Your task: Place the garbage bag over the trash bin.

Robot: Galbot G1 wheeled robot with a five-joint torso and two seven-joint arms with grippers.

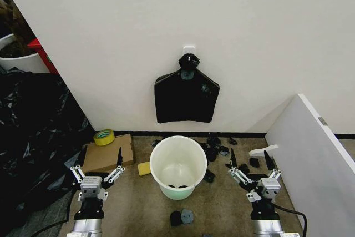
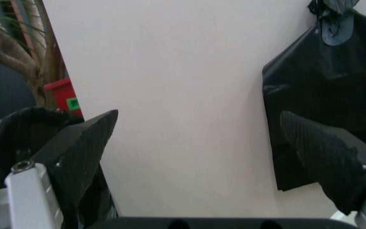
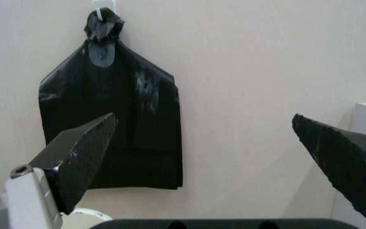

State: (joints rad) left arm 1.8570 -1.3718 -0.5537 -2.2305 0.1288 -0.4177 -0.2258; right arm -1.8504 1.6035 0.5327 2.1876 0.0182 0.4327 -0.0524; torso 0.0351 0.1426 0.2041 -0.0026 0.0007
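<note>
bin: trash bin [image 1: 178, 167] stands on the floor at the foot of the far wall, between the two arms; cream-white, green base, mouth open and bare, no bag over it, something small and dark at the bottom.
not the bag: heaped on the left, a big crinkled glossy black sheet spilling across the floor and up the left side; well apart from the bin.
bag: flat black bundle [image 1: 186, 95] hangs from a wall hook [image 1: 189, 49] above the bin, knotted at top.
left gripper [image 1: 95, 167]: raised, near-left of the bin, over the cardboard [image 1: 108, 152]; fingers spread wide, holding nothing.
right gripper [image 1: 250, 166]: raised, near-right of the bin, beside the white panel [image 1: 310, 154]; fingers spread wide, empty.
handling, judged: bag looks very light, limp, slippery; will not hold shape and probably clings and bunches, so the mouth is hard to find.
grip, judged: pinch the film at an open edge, one gripper each side, to spread it over the rim; a mid-bundle pinch would likely grab several layers.
bin handling, judged: light, stiff, may tip or slide if the bag drags on it.
clutter: tape roll [image 1: 104, 136], dark scraps [image 1: 219, 149] on the floor near the bin.
</note>
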